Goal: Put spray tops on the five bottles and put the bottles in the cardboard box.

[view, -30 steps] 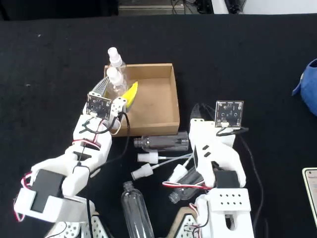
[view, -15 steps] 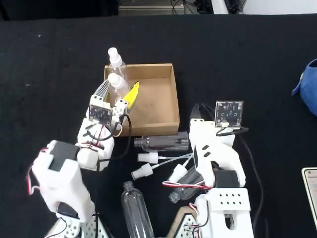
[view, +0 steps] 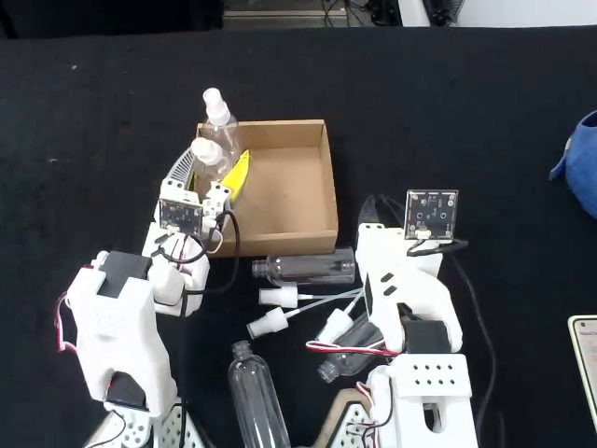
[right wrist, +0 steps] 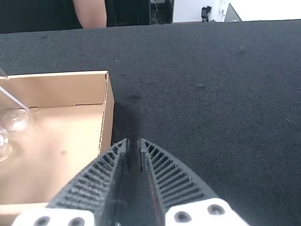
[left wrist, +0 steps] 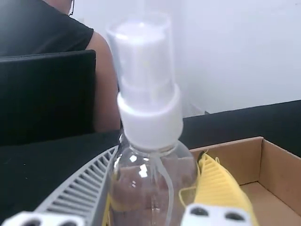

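Clear plastic, upright and capped: the bottle (left wrist: 141, 188) in your left gripper (view: 215, 163) hangs just inside the left wall of the cardboard box (view: 298, 201), with its spray top (left wrist: 146, 89) on. A second capped bottle (view: 217, 112) stands at the box's far left corner, close behind the held one.

The step in hand looks like setting the held bottle down in the box. Keep it vertical and lower it straight, so its base meets the box floor before you loosen anything. Leave a gap to the standing bottle, because a nudge could tip it. Mind the grey finger (left wrist: 80, 197): it appears to sit over or outside the left wall and may catch the rim. Release only once the base rests, then lift straight up.

Your left jaws are partly open and clamped around the bottle below its neck, with the grey finger on one side and the yellow finger (left wrist: 218, 188) on the other.

Between the arms, an uncapped bottle (view: 303, 268) lies on the table (view: 466, 112) just in front of the box's near wall. Three loose spray tops (view: 278, 297) lie nearer you, and another uncapped bottle (view: 256, 397) lies by the table's front edge.

Your right gripper (right wrist: 133, 146) is over the table just beside the box's right wall. Its jaws are almost shut, with a thin slit between them, and hold nothing.
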Tool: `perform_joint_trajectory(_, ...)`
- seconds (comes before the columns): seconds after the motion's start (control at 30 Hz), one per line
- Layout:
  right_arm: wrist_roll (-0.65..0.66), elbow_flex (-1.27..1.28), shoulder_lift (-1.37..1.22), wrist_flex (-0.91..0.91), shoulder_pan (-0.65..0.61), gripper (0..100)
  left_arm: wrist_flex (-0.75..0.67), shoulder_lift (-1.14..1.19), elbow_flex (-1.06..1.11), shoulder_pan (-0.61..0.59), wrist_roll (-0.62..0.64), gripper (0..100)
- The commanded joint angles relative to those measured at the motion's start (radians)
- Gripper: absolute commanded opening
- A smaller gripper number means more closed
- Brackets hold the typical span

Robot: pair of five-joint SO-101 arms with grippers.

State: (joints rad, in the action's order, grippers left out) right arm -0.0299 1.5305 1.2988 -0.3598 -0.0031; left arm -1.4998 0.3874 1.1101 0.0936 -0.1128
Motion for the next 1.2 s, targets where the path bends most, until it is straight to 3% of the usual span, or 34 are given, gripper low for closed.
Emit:
perform_joint_trajectory(0.0,0.008,-0.010,0.028,0.032,0.017,1.1,0.104,-0.018,-0.056,-0.013,0.000,3)
perform_joint_trajectory(0.43,0.008,-0.010,0.028,0.032,0.017,1.1,0.137,-0.018,-0.081,-0.007,0.000,4)
perform_joint_trajectory(0.67,0.008,-0.010,0.028,0.032,0.017,1.1,0.141,-0.015,-0.079,-0.007,0.002,23)
perform_joint_trajectory(1.17,0.008,-0.010,0.028,0.032,0.017,1.1,0.135,-0.028,-0.082,-0.018,-0.008,24)
